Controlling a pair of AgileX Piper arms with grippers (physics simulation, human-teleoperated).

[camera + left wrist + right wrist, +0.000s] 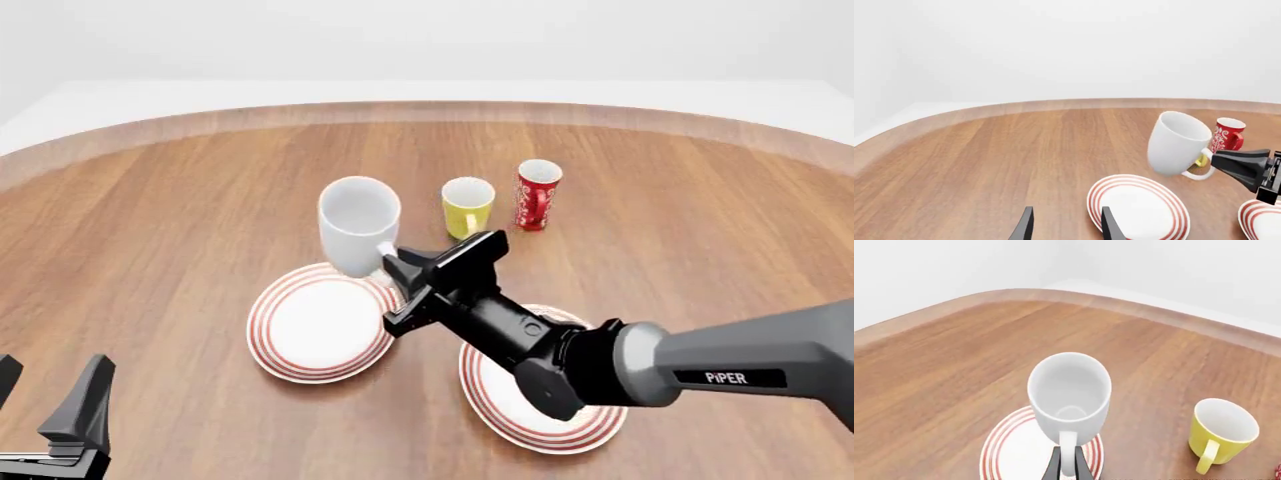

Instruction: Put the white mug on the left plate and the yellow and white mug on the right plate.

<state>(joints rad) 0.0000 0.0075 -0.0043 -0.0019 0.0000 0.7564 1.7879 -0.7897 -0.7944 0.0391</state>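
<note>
White ceramic mug (358, 226), large and plain, hangs above the far rim of the left red-ringed plate (318, 325), its loop handle pinched between the closed fingers of the right gripper (396, 270). Held only by that thin handle, it could swing or slip on release and land on the rim instead of the centre. Small yellow mug (467, 205) waits beyond, the right red-ringed plate (541, 402) half hidden under the arm. Left gripper (54, 400) sits open, partly cut off
</note>
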